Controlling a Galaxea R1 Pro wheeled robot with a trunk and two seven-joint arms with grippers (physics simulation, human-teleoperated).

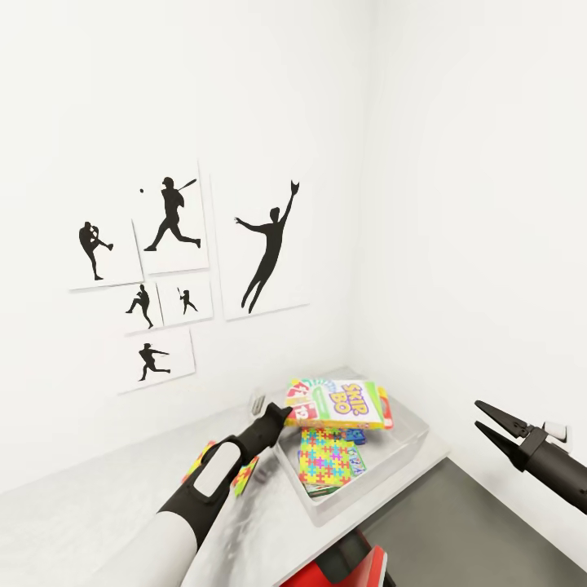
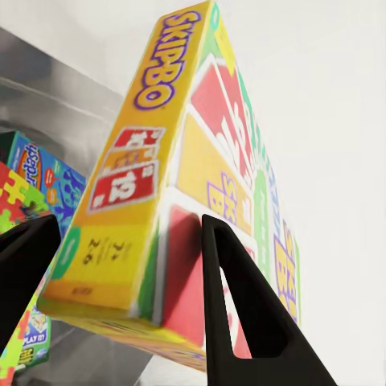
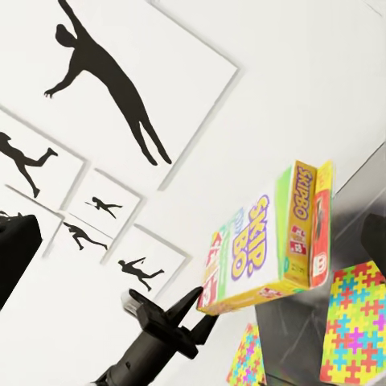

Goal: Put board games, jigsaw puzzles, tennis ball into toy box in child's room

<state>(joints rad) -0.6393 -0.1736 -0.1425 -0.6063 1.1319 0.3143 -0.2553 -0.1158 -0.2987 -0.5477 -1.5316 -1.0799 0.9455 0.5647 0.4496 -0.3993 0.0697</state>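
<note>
Cardboard Skip-Bo box (image 1: 336, 403), flat and glossy, sits clamped in left jaws above the shallow toy box (image 1: 399, 456); right jaws gape.

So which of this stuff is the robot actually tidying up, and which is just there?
Part of the job:
- Skip-Bo board game, gripped by the left end effector, held over the toy box
- jigsaw puzzle in the toy box
- second jigsaw puzzle on the table
- blue-teal board game under the puzzle

Just there:
- athlete silhouette pictures on the wall
- right end effector, open and empty

skip-bo box (image 1: 338, 405) above toy box (image 1: 405, 455), on table (image 1: 98, 497).
</note>
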